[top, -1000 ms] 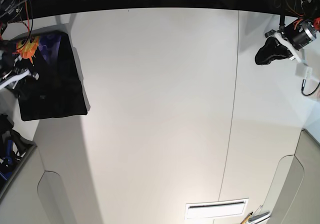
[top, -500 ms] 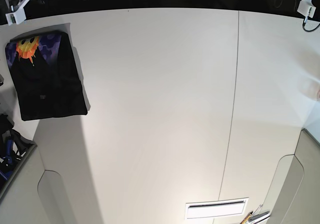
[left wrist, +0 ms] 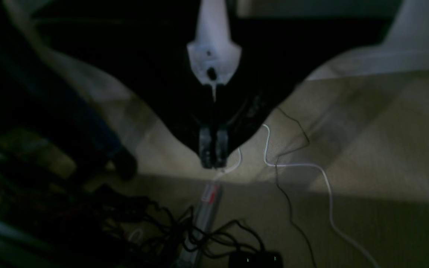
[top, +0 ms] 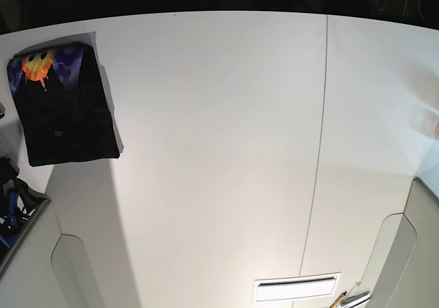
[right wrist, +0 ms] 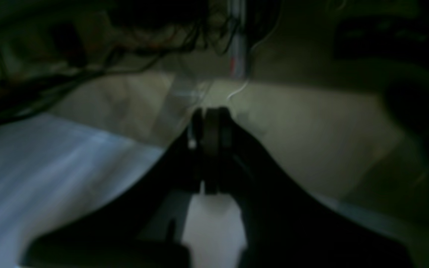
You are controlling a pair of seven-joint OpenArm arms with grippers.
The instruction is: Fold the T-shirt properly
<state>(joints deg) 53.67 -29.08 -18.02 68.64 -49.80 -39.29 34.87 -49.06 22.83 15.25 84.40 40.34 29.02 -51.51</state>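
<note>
Folded T-shirt (top: 65,105) lying flat at the desk's (top: 219,150) far left corner, print showing at its top, left end effector (left wrist: 213,163) and right end effector (right wrist: 211,111) both clenched on nothing, over carpet and cables.

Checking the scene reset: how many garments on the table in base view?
1: a folded black cloth T-shirt with orange and purple print, lying flat at the white table's far-left corner. None looks hidden.

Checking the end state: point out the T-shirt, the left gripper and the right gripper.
T-shirt (top: 68,119): base view, plain black middle of the folded cloth.
Left gripper (left wrist: 212,163): left wrist view, between the shut fingertips.
Right gripper (right wrist: 210,111): right wrist view, between the shut fingertips.
</note>
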